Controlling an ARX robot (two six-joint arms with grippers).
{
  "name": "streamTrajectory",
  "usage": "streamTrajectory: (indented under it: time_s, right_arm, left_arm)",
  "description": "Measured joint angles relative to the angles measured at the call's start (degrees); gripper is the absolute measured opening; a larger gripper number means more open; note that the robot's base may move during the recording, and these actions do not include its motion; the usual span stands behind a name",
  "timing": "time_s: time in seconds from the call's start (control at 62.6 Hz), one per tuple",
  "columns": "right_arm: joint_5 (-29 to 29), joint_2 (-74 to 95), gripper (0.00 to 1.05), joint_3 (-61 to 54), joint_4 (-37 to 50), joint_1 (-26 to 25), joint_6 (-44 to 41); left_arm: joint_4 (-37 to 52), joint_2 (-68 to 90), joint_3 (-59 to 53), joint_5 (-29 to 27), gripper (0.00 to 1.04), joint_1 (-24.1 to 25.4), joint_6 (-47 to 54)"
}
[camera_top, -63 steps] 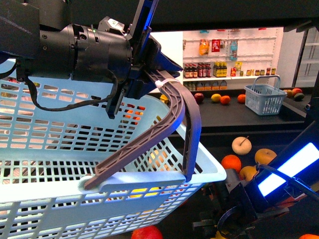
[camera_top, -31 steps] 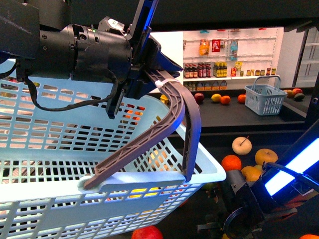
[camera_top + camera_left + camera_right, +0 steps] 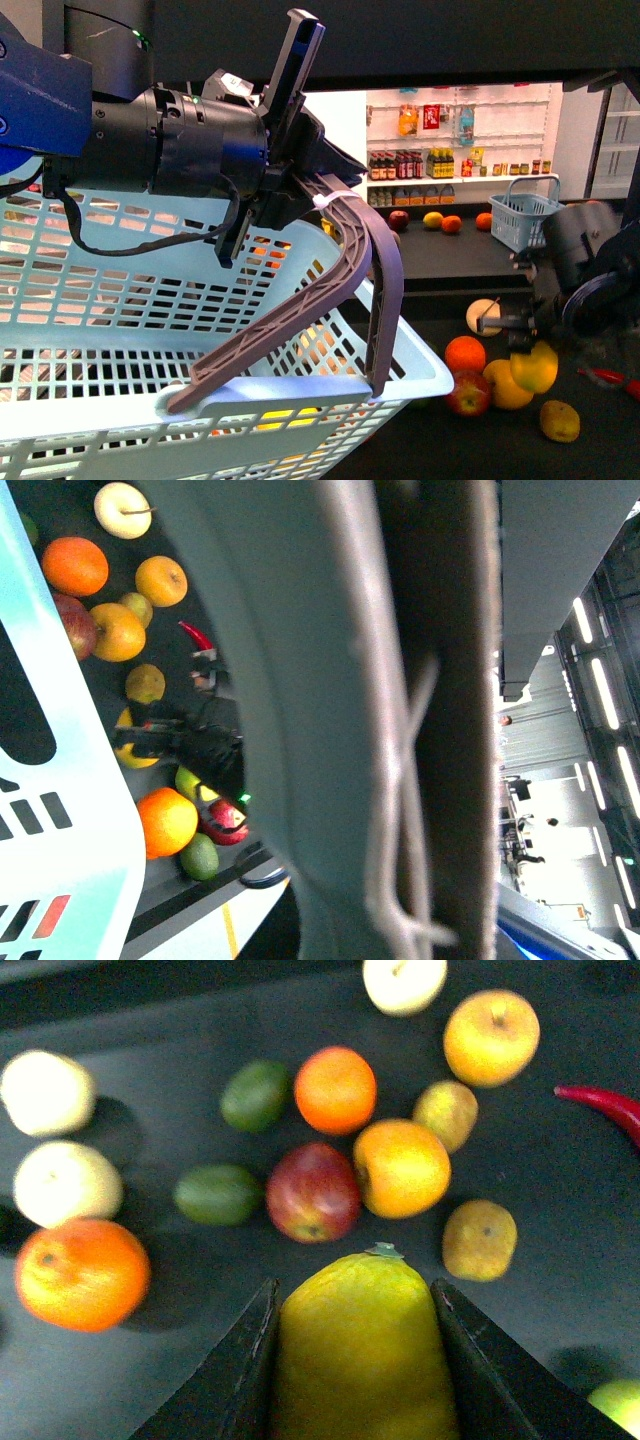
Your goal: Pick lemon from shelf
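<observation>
The lemon [image 3: 365,1345], bright yellow and oval, sits squeezed between the two dark fingers [image 3: 248,1375] of my right gripper [image 3: 354,1290], which is shut on it. In the front view the right gripper [image 3: 530,345] holds the lemon [image 3: 535,368] a little above the black shelf tray [image 3: 600,445], over the fruit pile at the right. My left gripper [image 3: 318,190] is shut on the grey-brown basket handle [image 3: 370,250] of the pale blue basket [image 3: 120,300]. That handle [image 3: 400,720] fills the left wrist view.
On the tray below lie oranges [image 3: 465,354], a red apple [image 3: 467,393], a brownish-yellow fruit [image 3: 560,421], green fruits [image 3: 218,1193] and a red chili [image 3: 605,377]. A small blue basket [image 3: 525,215] and more fruit stand on the far tier. White bottle shelves [image 3: 440,140] line the back wall.
My right arm has risen from the low front right corner and now shows at the right with the lemon lifted off the tray. The left arm and basket shifted slightly.
</observation>
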Motion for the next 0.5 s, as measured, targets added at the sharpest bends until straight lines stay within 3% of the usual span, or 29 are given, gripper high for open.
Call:
streamTrajectory:
  time_s: [0.256,0.495]
  right_arm:
    - [-8.2,-13.07,0.4,-5.84,0.04,4.79,8.15]
    - [-11.47,-17.16,0.4,-12.48,1.51,10.73,13.14]
  left_arm:
    - [0.0,0.0,0.02,0.0,0.07,0.0,0.0]
    - [0.0,0.0,0.02,-0.02,0.07,0.0,0.0]
